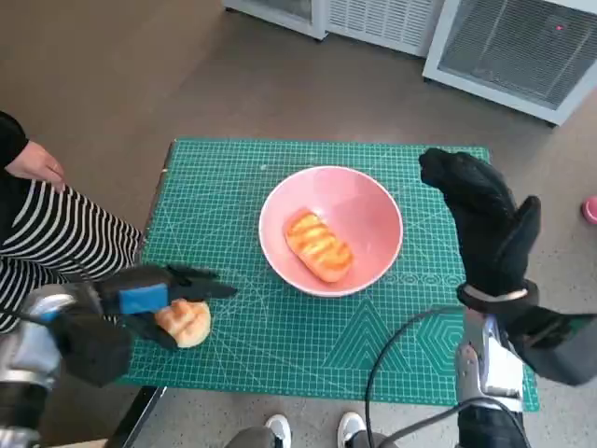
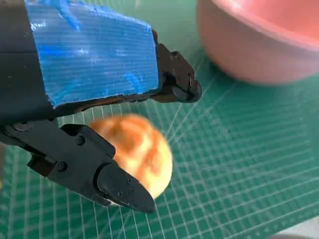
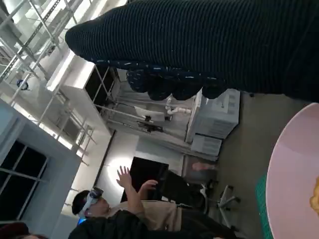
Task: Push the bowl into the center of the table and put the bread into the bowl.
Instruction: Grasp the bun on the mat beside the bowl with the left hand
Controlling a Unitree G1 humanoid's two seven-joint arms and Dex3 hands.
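Note:
A pink bowl (image 1: 359, 201) stands near the middle of the green cutting mat (image 1: 280, 345), and a long glazed bread (image 1: 319, 245) lies inside it. A round bread roll (image 1: 186, 322) sits on the mat at the front left. My left hand (image 1: 149, 297) hangs over the roll with its fingers (image 2: 119, 186) on either side; the roll (image 2: 142, 149) rests on the mat and I cannot tell whether they touch it. My right hand (image 1: 480, 219) is raised beside the bowl's right rim, fingers straight, holding nothing. The bowl's side (image 2: 254, 55) shows in the left wrist view.
A person in striped clothing (image 1: 51, 238) sits at the table's left edge, a hand (image 1: 35, 163) near the mat. White appliances (image 1: 508, 47) stand on the floor beyond the table. A person with a headset (image 3: 107, 211) shows in the right wrist view.

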